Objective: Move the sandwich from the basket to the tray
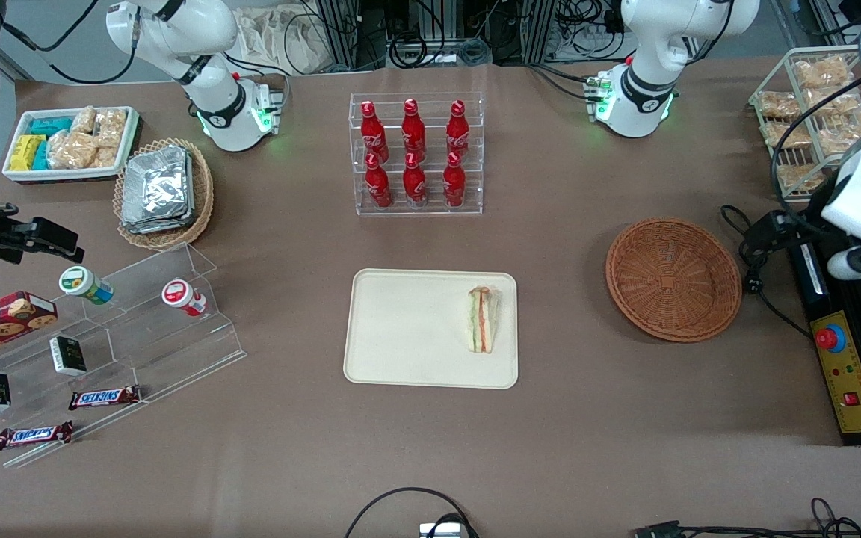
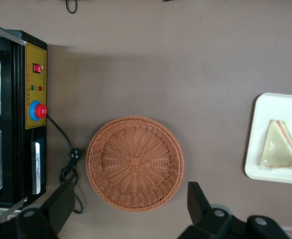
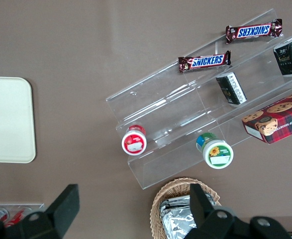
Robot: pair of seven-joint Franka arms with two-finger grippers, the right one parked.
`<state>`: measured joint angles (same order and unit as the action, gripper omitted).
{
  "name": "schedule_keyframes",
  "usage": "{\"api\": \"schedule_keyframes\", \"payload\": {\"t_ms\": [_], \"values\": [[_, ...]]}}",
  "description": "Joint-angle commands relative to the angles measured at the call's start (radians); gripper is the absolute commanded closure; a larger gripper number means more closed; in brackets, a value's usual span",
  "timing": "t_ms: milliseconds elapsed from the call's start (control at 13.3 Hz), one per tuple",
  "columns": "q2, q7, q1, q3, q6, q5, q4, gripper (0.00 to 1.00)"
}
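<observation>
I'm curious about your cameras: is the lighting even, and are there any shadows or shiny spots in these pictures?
Front view: soft, even light, with glare on the foil packs. Left wrist view: the open gripper above the empty basket, a faint shadow beside the control box; the sandwich on the tray looks sharp.

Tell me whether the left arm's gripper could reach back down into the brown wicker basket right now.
Probably yes. The gripper hangs open above the basket, which holds nothing, and nothing lies between them. The sandwich sits on the tray.

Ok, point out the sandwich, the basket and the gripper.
sandwich [image 1: 482, 320], front view, filling edge.
basket [image 2: 135, 162], left wrist view, woven floor.
gripper [image 2: 131, 209], left wrist view, open, above the basket rim, midway between fingertips.
</observation>
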<state>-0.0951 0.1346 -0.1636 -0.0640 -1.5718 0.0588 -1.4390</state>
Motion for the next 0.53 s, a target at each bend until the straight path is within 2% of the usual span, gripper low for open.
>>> {"api": "schedule_keyframes", "payload": {"t_ms": [0,450], "values": [[0.057,-0.05,0.088,0.094,0.038,-0.013,-0.035,0.0],[0.103,-0.055,0.187,0.196,0.042,-0.016,-0.067,0.0]]}}
